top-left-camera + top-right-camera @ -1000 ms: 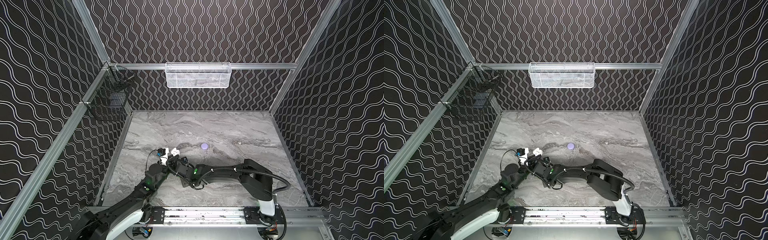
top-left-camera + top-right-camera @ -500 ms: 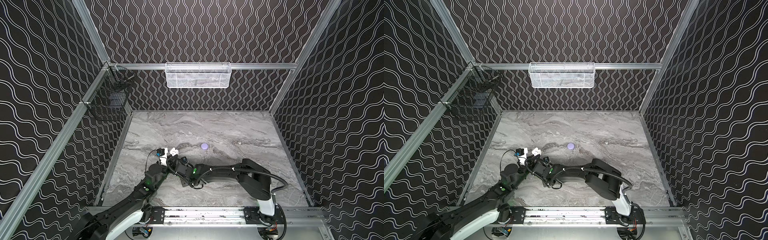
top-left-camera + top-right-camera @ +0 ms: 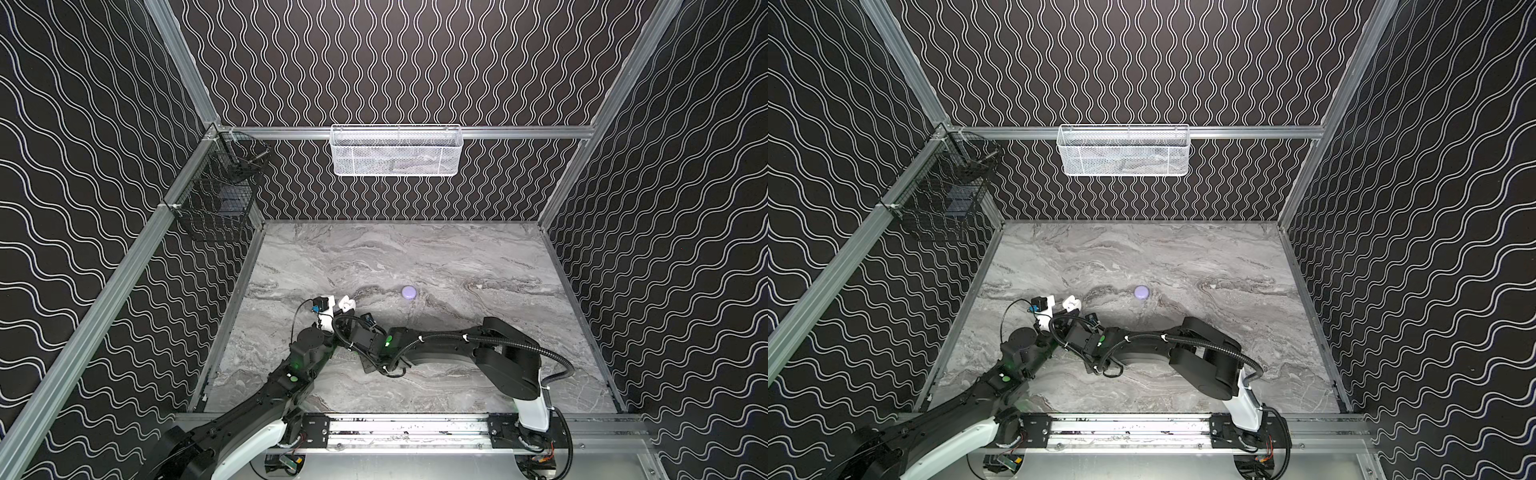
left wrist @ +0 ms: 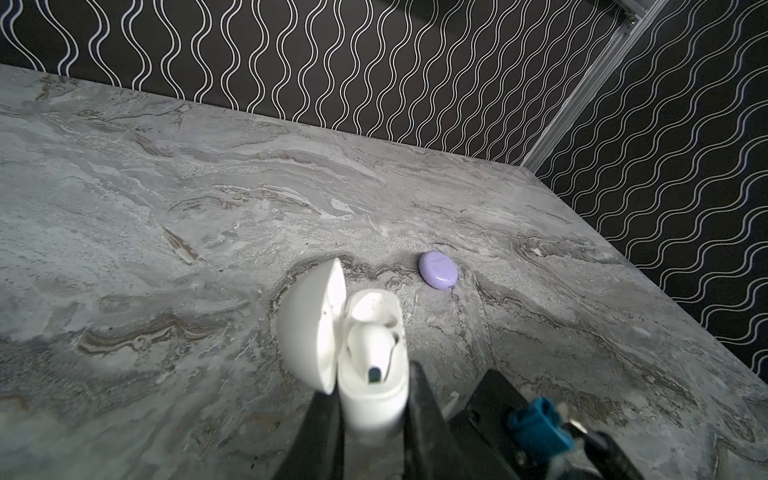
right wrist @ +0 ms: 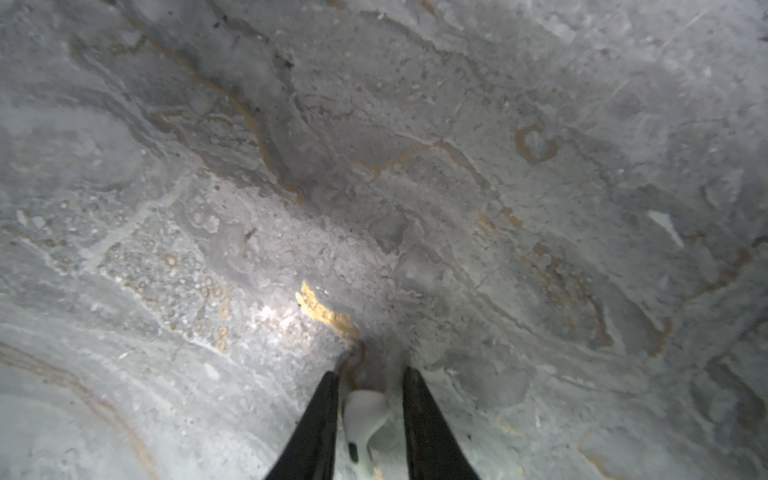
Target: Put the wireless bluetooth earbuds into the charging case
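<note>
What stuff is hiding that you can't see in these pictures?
- Inside the purple case: shut lid hides it, left wrist and both top views.
- Earbud at the right hand: blurred in the right wrist view, covered by the arm in both top views.
- What's in the white basket: mesh hides it in both top views.

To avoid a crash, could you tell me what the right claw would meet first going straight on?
Probably the marble tabletop just ahead; the white earbud lies between the fingers of the right claw.
</note>
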`<state>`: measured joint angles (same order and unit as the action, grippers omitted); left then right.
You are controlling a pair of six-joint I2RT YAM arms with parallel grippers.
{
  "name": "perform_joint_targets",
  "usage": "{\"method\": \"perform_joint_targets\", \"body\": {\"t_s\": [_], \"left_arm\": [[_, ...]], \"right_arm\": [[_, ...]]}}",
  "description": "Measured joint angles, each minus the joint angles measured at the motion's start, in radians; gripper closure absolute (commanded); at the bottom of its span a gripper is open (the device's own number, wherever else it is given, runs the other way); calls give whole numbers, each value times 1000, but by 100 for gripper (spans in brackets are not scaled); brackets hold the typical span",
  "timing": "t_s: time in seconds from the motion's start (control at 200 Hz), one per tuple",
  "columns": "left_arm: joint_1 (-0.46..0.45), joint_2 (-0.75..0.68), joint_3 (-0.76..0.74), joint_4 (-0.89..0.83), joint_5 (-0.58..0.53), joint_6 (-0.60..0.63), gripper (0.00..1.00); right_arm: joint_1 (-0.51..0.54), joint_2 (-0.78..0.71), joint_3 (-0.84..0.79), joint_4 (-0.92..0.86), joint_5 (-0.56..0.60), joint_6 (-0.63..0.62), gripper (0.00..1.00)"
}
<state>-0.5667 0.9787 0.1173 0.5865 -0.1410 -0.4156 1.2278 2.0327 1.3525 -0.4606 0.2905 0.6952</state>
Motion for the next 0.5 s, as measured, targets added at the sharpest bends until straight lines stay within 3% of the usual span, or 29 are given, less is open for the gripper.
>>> {"method": "perform_joint_targets", "body": {"t_s": [0.5], "left_arm": [[0,-2,0,-2,5,0,100]], "right_arm": [[1,-6,-6,0,-15,1,74]]}}
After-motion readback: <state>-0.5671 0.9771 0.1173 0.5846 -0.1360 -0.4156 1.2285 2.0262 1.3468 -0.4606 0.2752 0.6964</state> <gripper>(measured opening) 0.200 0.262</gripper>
